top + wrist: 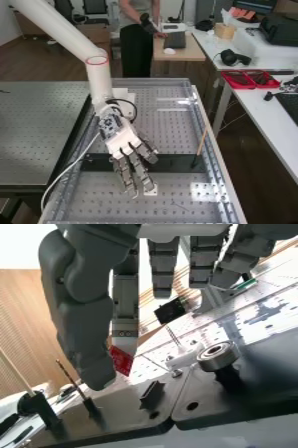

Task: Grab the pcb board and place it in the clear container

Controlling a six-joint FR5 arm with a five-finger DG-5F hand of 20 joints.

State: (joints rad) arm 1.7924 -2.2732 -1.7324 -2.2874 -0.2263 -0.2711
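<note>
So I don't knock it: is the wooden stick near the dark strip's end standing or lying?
Standing: in the high view the stick rises from its dark foot on the strip. Whether it leans, I cannot tell.

There was one arm (pixel 61 31) in the high view, coming in from the upper left of the frame, and one hand (pixel 122 139) near the centre. Two perforated tabletops (pixel 40 132) lay across the left and middle, with two black strips end to end in the lower centre. The upper right had two red trays (pixel 238 80) (side by side, a matching pair), one set of headphones (pixel 234 57) and one dark case (pixel 279 29). One white mouse (pixel 169 51) sat at upper centre. The wrist view had one metal bearing (pixel 217 355).
</note>
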